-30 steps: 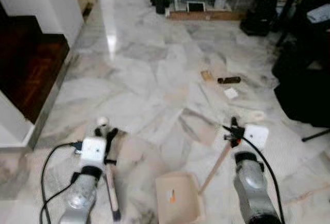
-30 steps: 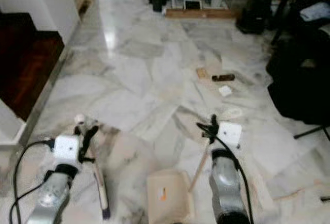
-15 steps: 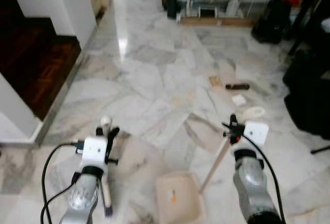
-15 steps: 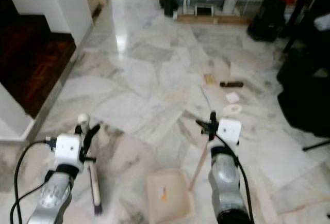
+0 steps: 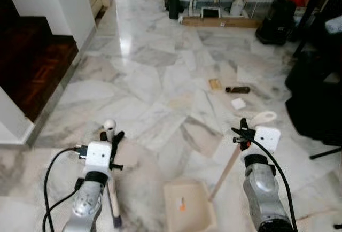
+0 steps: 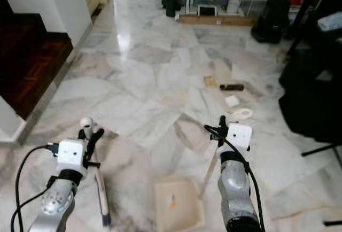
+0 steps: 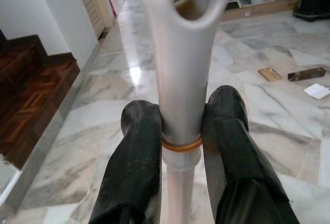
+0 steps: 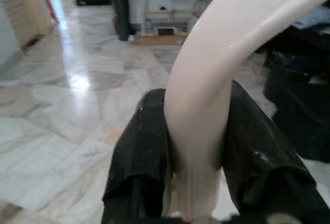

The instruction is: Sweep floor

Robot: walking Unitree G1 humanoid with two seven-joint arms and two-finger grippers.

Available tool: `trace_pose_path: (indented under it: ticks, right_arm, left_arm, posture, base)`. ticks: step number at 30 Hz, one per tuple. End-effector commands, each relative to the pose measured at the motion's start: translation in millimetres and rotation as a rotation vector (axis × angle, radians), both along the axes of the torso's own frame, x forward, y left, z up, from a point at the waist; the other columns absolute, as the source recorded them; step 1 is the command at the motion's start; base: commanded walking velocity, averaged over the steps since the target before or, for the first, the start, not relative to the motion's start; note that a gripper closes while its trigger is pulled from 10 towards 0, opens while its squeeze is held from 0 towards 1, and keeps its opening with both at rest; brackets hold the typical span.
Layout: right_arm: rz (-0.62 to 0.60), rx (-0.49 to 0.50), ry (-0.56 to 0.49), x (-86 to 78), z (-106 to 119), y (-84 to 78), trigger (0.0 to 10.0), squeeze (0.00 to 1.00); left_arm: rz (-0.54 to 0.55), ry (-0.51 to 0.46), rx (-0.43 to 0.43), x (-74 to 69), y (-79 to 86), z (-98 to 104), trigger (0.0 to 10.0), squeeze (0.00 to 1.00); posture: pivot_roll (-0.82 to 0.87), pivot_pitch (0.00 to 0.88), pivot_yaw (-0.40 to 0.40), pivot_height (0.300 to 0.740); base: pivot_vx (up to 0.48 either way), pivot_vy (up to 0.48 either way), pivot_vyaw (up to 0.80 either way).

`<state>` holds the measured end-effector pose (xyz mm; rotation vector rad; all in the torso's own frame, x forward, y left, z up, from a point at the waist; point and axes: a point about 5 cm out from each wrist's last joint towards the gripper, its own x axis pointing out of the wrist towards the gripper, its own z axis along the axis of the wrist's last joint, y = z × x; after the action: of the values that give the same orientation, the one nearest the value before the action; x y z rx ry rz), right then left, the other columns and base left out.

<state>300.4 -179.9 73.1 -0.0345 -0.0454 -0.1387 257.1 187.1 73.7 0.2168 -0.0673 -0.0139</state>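
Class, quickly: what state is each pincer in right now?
Left pincer: shut on the broom handle.
Right pincer: shut on the dustpan handle.

Both my arms reach forward, well above the floor.

My left gripper (image 7: 181, 131) has its two black fingers (image 7: 136, 152) pressed against a pale broom handle (image 7: 181, 53) (upright between them), and my right gripper (image 8: 198, 131) clamps a curved cream dustpan handle (image 8: 206, 84) likewise, silver forearms angled slightly inward.
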Motion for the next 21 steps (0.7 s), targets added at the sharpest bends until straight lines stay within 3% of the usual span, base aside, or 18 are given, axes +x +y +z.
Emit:
trace_pose_path:
  ticks: [1,21]
  right_arm:
    - [-0.006,0.022,-0.028,1.4,6.0,0.3,10.0,0.00]
    - [0.001,0.026,-0.024,1.3,6.0,2.7,10.0,0.00]
  left_arm:
    - [-0.008,-0.030,0.015,2.7,-2.1,6.0,10.0,0.00]
    - [-0.013,-0.032,0.007,2.2,-4.4,6.6,10.0,0.00]
  posture:
    - [0.05,0.083,-0.014,0.740]
    - [0.05,0.085,-0.019,0.740]
  base:
    - [0.000,-0.255,0.00]
    - [0.000,-0.255,0.00]
